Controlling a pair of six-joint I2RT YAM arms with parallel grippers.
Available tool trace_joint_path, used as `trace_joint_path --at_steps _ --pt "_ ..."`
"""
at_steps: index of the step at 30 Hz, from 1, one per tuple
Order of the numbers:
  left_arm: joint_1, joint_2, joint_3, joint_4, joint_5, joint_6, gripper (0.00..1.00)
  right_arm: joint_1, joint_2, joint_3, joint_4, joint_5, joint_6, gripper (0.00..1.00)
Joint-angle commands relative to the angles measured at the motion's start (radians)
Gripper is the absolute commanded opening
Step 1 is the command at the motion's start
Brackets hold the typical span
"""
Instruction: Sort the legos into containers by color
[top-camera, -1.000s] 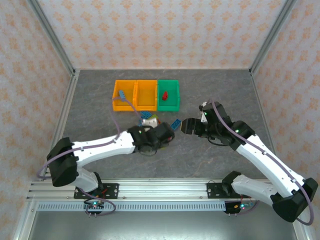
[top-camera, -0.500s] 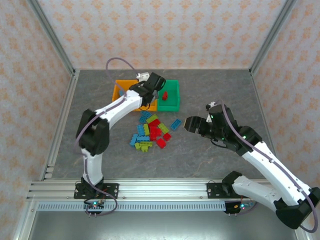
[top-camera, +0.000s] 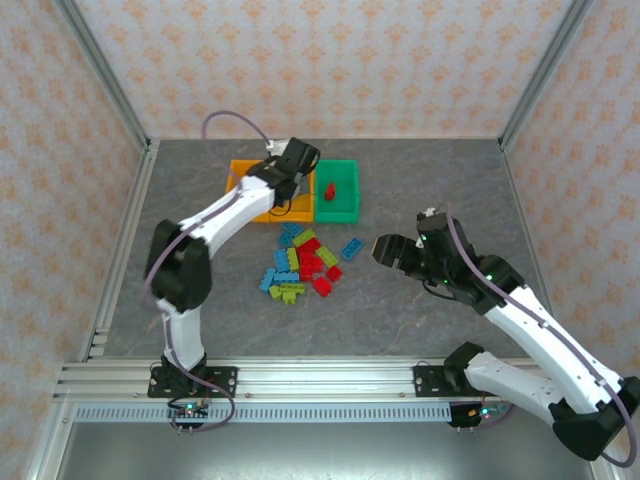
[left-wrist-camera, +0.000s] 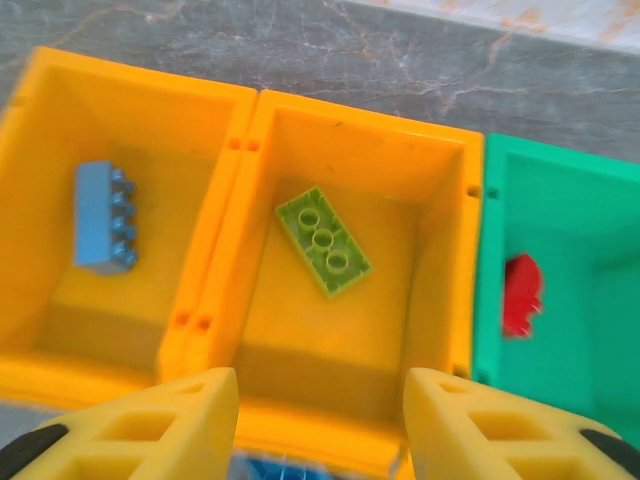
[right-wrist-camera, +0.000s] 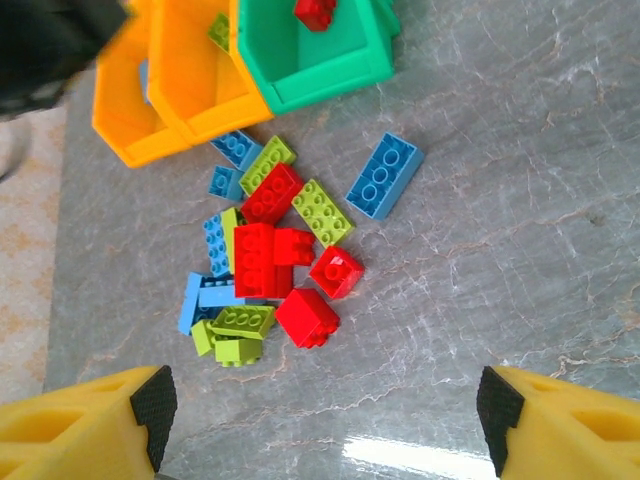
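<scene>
My left gripper (left-wrist-camera: 320, 420) hovers open over the middle orange container (left-wrist-camera: 440, 160), where a lime green lego (left-wrist-camera: 323, 240) lies flat on the floor. The left orange container (left-wrist-camera: 40, 130) holds a blue lego (left-wrist-camera: 100, 215). A red lego (left-wrist-camera: 520, 295) sits in the green container (left-wrist-camera: 580, 190). From above, the left gripper (top-camera: 297, 172) is over the containers and a pile of blue, green and red legos (top-camera: 300, 265) lies in front of them. My right gripper (right-wrist-camera: 320, 420) is open and empty, raised to the right of the pile (right-wrist-camera: 270, 260).
One blue lego (right-wrist-camera: 384, 175) lies apart at the pile's right side. The three containers stand side by side toward the back of the grey table (top-camera: 420, 190). Metal frame posts and patterned walls close in the left, right and back.
The left arm lifted from the pile and swung back over the containers. Its jaws have opened and the lime green lego now lies in the middle orange container. The right gripper drifted slightly right.
</scene>
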Motion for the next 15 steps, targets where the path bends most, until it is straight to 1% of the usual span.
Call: trace_joint_path --at_steps 1,4,5,7,11,13,15 --pt "-0.055 -0.283 -0.143 0.039 0.035 0.004 0.47 0.011 0.053 -0.019 0.054 0.020 0.049 0.81" --pt "-0.129 -0.469 -0.268 0.001 0.020 0.041 0.46 0.021 0.110 -0.017 0.085 0.009 0.055 0.81" --pt "-0.159 -0.527 -0.311 -0.035 0.022 0.060 0.46 0.030 0.133 -0.014 0.103 -0.001 0.053 0.81" --pt "-0.189 -0.597 -0.376 -0.101 0.023 0.053 0.45 0.044 0.172 -0.007 0.124 -0.008 0.050 0.81" --pt "-0.196 -0.685 -0.504 -0.212 0.086 0.031 0.44 0.073 0.249 0.031 0.130 -0.005 0.044 0.81" --pt "-0.195 -0.712 -0.583 -0.211 0.119 0.031 0.45 0.082 0.275 0.044 0.126 0.000 0.043 0.81" --pt "-0.188 -0.719 -0.661 -0.176 0.147 0.032 0.47 0.088 0.278 0.049 0.126 -0.001 0.044 0.81"
